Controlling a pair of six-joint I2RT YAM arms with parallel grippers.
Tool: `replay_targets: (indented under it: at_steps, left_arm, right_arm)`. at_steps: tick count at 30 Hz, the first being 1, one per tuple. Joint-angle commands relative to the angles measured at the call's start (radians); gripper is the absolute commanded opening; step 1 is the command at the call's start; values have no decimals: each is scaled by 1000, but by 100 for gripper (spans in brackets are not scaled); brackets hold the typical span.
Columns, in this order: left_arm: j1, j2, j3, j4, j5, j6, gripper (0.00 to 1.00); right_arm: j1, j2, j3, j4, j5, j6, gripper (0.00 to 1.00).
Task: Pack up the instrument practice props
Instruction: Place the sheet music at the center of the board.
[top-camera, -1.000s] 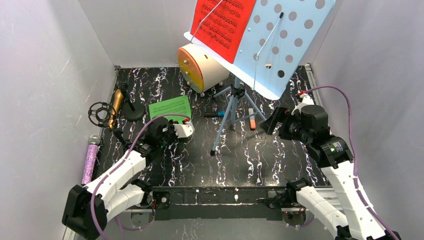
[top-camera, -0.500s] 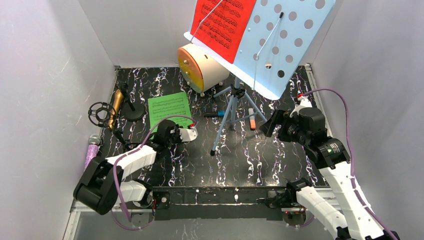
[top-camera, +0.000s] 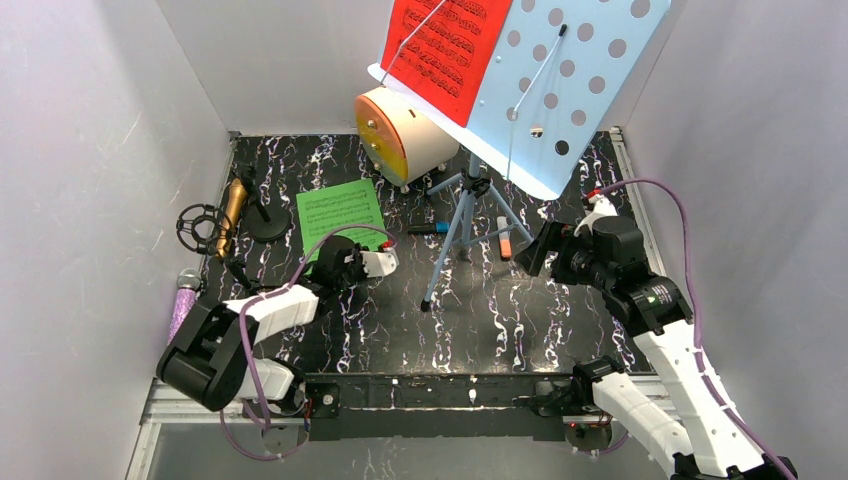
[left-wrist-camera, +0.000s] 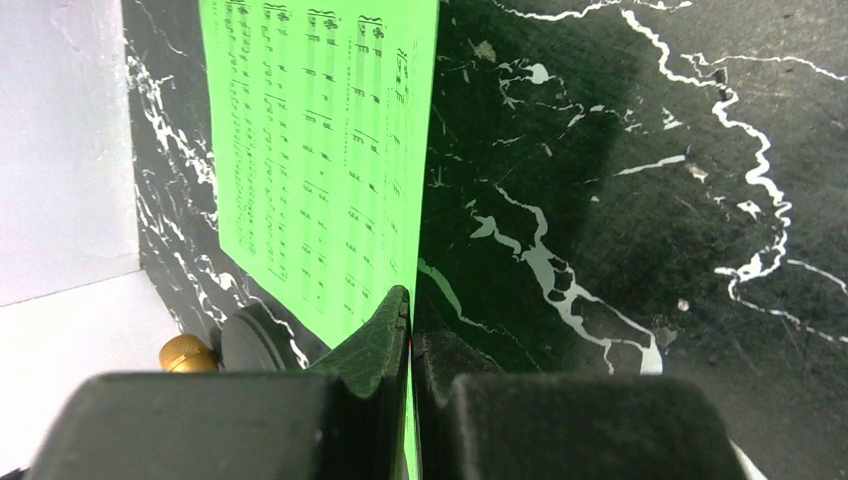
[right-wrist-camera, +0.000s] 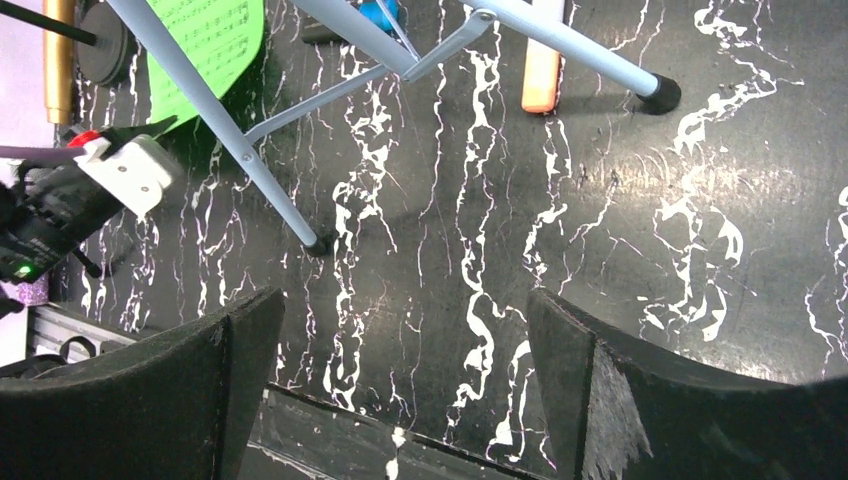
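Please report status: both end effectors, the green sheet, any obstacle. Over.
Left end effector shut on green music sheet edge. Right end effector open, empty. Blue tripod stands between arms.

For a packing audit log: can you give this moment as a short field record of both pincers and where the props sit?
left pincer: shut on the near edge of the green music sheet
right pincer: open, empty, above the table near the stand's legs
red music sheet: on the pale-blue stand
gold microphone: left side, by a black round base
purple microphone: lying at the table's far left edge
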Motion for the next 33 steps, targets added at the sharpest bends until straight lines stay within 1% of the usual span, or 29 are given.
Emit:
replay_targets:
  at_steps: [1, 2, 3, 6, 8, 12, 14, 16, 24, 30, 33]
  left_arm:
    - [1, 57, 37, 16, 18, -25, 0]
    - [1, 66, 40, 16, 12, -22, 0]
    - [1, 70, 42, 17, 4, -23, 3]
    - [1, 65, 43, 25, -26, -29, 18]
    - [1, 49, 36, 33, -40, -28, 29]
    - [1, -8, 22, 29, -31, -38, 57]
    - [1, -51, 24, 6, -16, -56, 65]
    - [1, -97, 27, -7, -4, -82, 70]
    - [1, -240, 115, -165, 88, -236, 80]
    - [1, -307, 118, -226, 113, -259, 84]
    - [1, -341, 151, -250, 150, -359, 85]
  right_arm:
    - [-3, -6, -15, 67, -29, -29, 99]
    - [-4, -7, -16, 71, -31, -32, 99]
    - [-4, -9, -19, 75, -35, -33, 99]
    - [-3, -10, -33, 94, -57, -37, 99]
    - [-3, -7, -43, 112, -88, -47, 99]
    - [-3, 4, -53, 137, -126, -56, 99]
    - [-4, 10, -53, 143, -122, -59, 99]
    - [-3, 13, -55, 151, -115, -62, 99]
    - [-4, 28, -70, 233, -127, -58, 99]
    - [-3, 15, -93, 277, -113, -56, 98]
    - [-4, -2, -113, 293, -83, -58, 99]
